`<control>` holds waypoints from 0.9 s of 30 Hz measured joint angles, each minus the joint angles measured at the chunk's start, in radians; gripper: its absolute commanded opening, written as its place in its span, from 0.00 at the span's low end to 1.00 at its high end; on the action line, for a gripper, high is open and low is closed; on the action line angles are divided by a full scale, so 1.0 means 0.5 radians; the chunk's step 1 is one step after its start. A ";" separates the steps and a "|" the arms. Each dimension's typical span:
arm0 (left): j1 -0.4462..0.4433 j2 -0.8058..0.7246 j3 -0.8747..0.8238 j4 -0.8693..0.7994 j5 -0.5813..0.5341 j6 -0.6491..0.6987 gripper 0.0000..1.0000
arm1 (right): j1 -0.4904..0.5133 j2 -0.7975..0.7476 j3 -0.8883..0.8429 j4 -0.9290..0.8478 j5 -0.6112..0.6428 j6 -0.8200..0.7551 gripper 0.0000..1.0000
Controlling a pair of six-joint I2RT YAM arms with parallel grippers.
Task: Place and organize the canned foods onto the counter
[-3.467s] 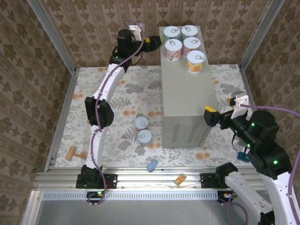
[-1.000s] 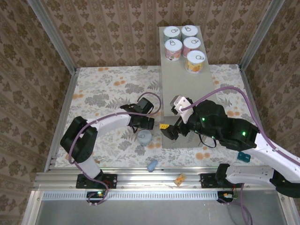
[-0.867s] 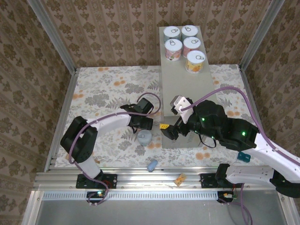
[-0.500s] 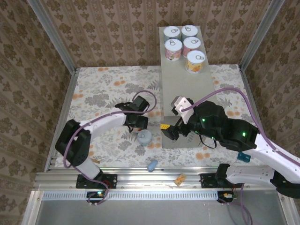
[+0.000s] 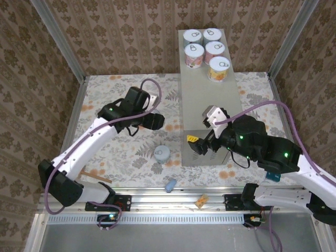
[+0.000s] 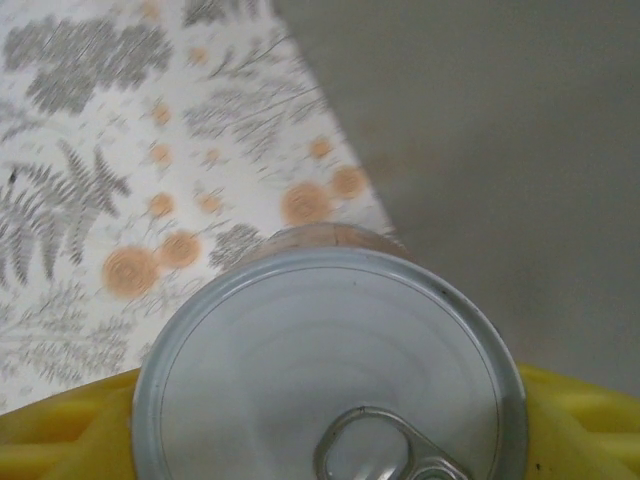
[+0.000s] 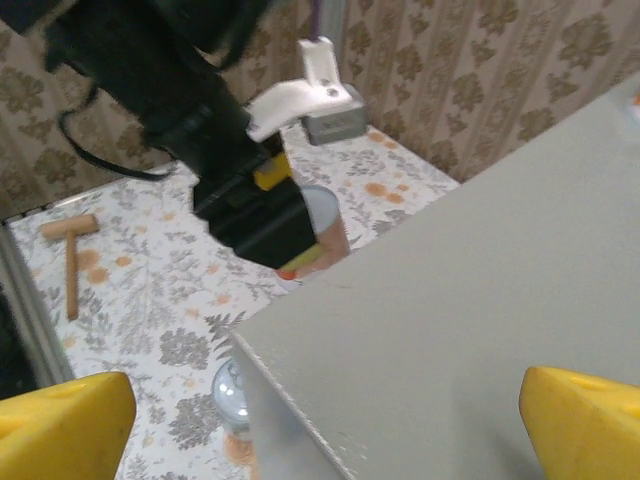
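The step in hand, as I judge it, is carrying the sixth can to the table (image 5: pixel 210 105), the tall grey box; the left gripper (image 5: pixel 156 122) is hanging just off the table's left side, above the floor (image 5: pixel 115 100), and its yellow fingers (image 6: pixel 60 440) are clamping the held can (image 6: pixel 330 370) from both sides, lid up and pull-tab showing; in the right wrist view the held can is sitting close to the table's left edge, though I cannot tell whether its base is already clearing the top.

Five cans (image 5: pixel 214 51) are standing upright in a cluster at the table's far end; the last can (image 5: pixel 162 153) is standing on the floor just beside the table's near left corner.

The right gripper (image 5: pixel 195 144) is hovering over the table's near end, its fingers (image 7: pixel 60 415) spread wide with nothing between them.

The next move is probably calling for raising the held can above the table's top, bringing it over the bare patch just nearer than the five cans, setting it down upright and letting go; the path is looking free so long as the right gripper is staying at the near end; after that the last can is waiting.
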 measured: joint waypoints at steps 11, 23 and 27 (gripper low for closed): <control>-0.008 0.037 0.755 -0.295 0.396 0.314 0.62 | 0.000 -0.231 0.001 -0.140 0.456 0.066 1.00; -0.184 0.503 1.580 -0.594 0.481 0.513 0.62 | 0.000 -0.443 0.002 -0.311 0.723 0.119 1.00; -0.278 0.717 1.872 -0.700 0.472 0.558 0.64 | 0.000 -0.488 0.001 -0.349 0.752 0.124 1.00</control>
